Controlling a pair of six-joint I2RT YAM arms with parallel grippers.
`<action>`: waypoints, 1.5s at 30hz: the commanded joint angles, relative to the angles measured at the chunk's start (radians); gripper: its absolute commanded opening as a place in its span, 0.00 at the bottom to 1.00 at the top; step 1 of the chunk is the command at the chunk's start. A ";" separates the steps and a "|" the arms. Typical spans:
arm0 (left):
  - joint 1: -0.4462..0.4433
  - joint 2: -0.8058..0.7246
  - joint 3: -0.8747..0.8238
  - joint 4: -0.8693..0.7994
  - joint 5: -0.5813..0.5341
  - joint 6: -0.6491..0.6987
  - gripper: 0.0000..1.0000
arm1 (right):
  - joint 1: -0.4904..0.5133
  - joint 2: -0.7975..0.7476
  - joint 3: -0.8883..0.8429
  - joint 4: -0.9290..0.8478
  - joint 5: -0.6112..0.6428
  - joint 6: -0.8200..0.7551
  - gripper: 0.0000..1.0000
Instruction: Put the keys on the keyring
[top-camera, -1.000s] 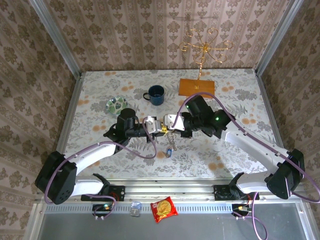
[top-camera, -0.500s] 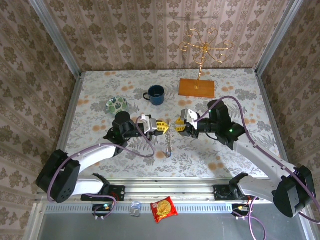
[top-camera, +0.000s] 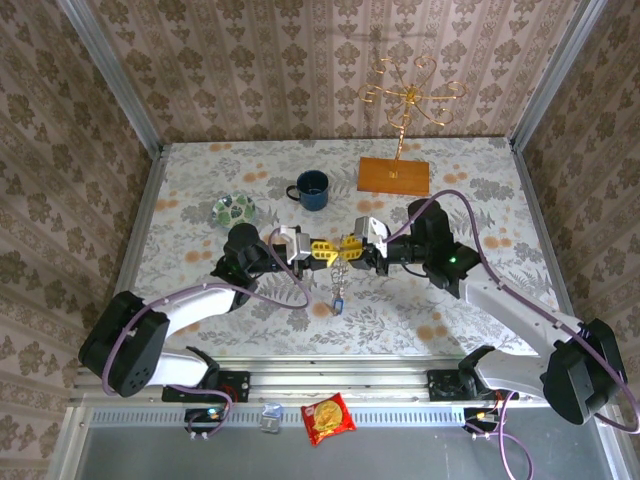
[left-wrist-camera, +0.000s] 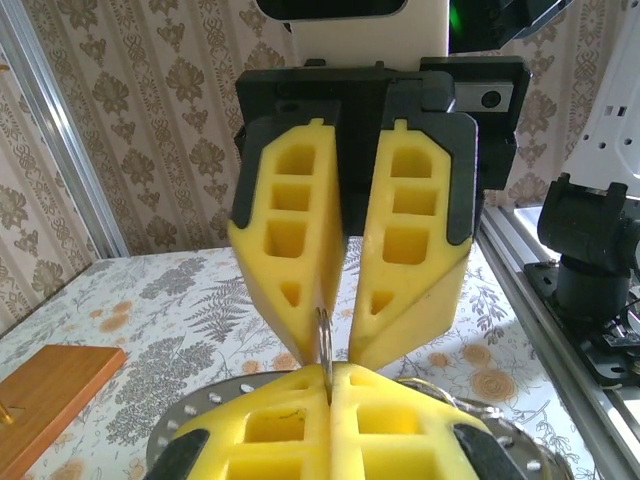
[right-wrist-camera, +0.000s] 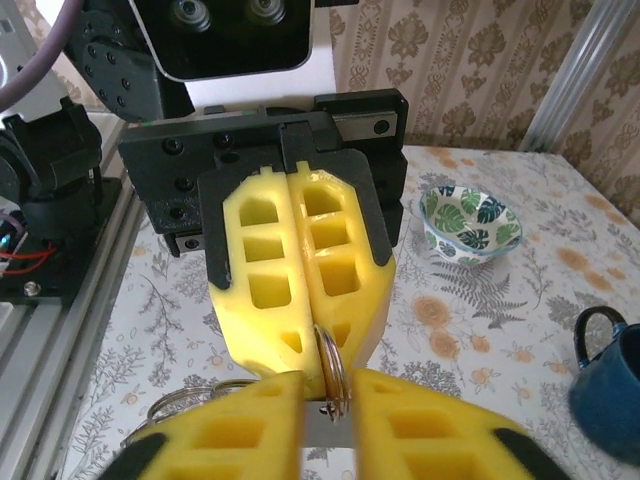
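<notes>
The keyring (top-camera: 340, 254) is held on edge in mid-air between my two grippers, above the middle of the table. My left gripper (top-camera: 324, 250) is shut on one side of it; its yellow fingers (left-wrist-camera: 290, 420) pinch the ring's coiled edge (left-wrist-camera: 325, 340). My right gripper (top-camera: 351, 247) meets it tip to tip from the right. Its fingertips (right-wrist-camera: 250, 410) stand a narrow slot apart, with the ring's edge (right-wrist-camera: 331, 362) and a flat grey metal piece (right-wrist-camera: 330, 440) in that slot. A blue key (top-camera: 337, 303) dangles below on a short chain. The green key is out of view.
A blue mug (top-camera: 312, 189) and a green-patterned dish (top-camera: 234, 210) stand behind the left arm. A wooden base (top-camera: 394, 175) carries a gold wire stand (top-camera: 410, 95) at the back right. Thin wire rings (right-wrist-camera: 185, 400) hang under my right fingers. A snack packet (top-camera: 328, 418) lies beyond the front rail.
My right gripper opened, drew back to the right, then came left again and closed down at the ring's edge. The left gripper kept its hold and shifted slightly.
</notes>
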 joint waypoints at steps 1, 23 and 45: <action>-0.001 0.005 0.005 0.092 0.049 -0.048 0.00 | 0.018 0.023 0.028 0.033 -0.049 0.010 0.00; -0.007 -0.110 0.099 -0.454 -0.083 0.266 0.22 | 0.153 0.139 0.394 -0.692 0.316 -0.385 0.00; -0.007 -0.071 0.013 -0.097 0.002 0.056 0.00 | -0.033 0.005 0.071 -0.120 -0.082 -0.012 0.34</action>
